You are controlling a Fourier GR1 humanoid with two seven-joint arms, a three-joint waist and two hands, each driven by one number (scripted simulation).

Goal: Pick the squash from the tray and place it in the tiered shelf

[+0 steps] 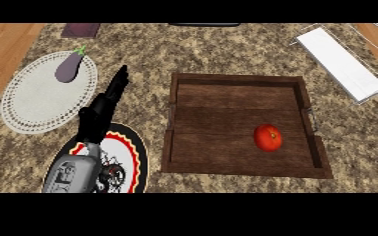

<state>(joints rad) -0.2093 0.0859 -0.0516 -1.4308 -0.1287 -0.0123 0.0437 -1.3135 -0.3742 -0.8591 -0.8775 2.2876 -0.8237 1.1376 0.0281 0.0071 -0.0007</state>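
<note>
Resting beside the wooden tray [244,80] – red fruit [268,137] inside – the left robot hand [103,107] (fingers straight) grasps nothing.

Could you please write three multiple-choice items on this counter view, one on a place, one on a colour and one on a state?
1. Where does the eggplant lie?
A. in the wooden tray
B. on the white round mat
C. on the white shelf

2. What colour is the round thing in the wooden tray?
A. red
B. yellow
C. green

3. How is the left hand?
A. curled round the eggplant
B. pressing on the tray's rim
C. open, fingers straight, holding nothing

Answers:
1 B: the eggplant rests on the white round mat at the left, far from the tray.
2 A: the only thing in the tray is red, near its right side.
3 C: the black fingers point straight up the counter between mat and tray, touching neither. The right hand is not in view.
</note>
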